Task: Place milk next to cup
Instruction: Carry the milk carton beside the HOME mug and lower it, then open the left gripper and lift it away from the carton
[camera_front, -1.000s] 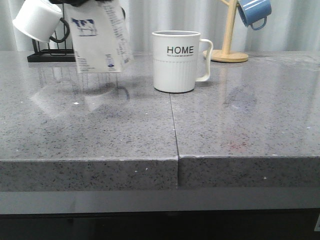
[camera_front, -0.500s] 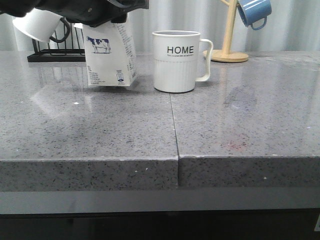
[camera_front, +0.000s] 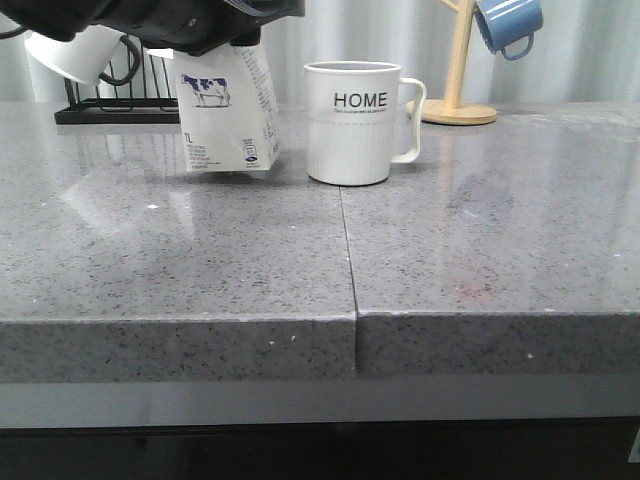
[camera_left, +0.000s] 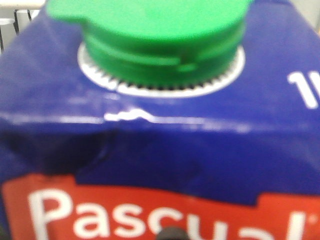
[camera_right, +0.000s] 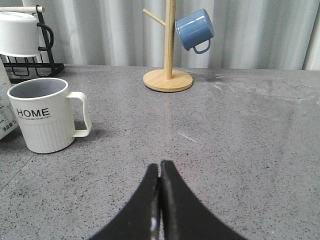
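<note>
The milk (camera_front: 228, 115) is a white carton with a cow picture, just left of the cup (camera_front: 350, 125). It leans a little, and its base is at or barely above the counter. My left gripper (camera_front: 215, 40) is shut on its top. In the left wrist view the milk (camera_left: 160, 150) fills the frame with a green cap, a blue top and a red band, and the fingers are hidden. The cup is white and ribbed, reads "HOME", and its handle points right; it also shows in the right wrist view (camera_right: 42, 117). My right gripper (camera_right: 160, 167) is shut and empty, over bare counter to the right of the cup.
A black rack (camera_front: 100, 105) with a white mug (camera_front: 65, 50) stands at the back left. A wooden mug tree (camera_front: 460, 60) with a blue mug (camera_front: 508, 22) stands at the back right. A seam (camera_front: 348, 250) runs down the grey counter from the cup to the front edge.
The left arm has lowered the milk and carried it right, towards the cup. The carton now stands closer to upright. The cup and the right gripper have not moved.
</note>
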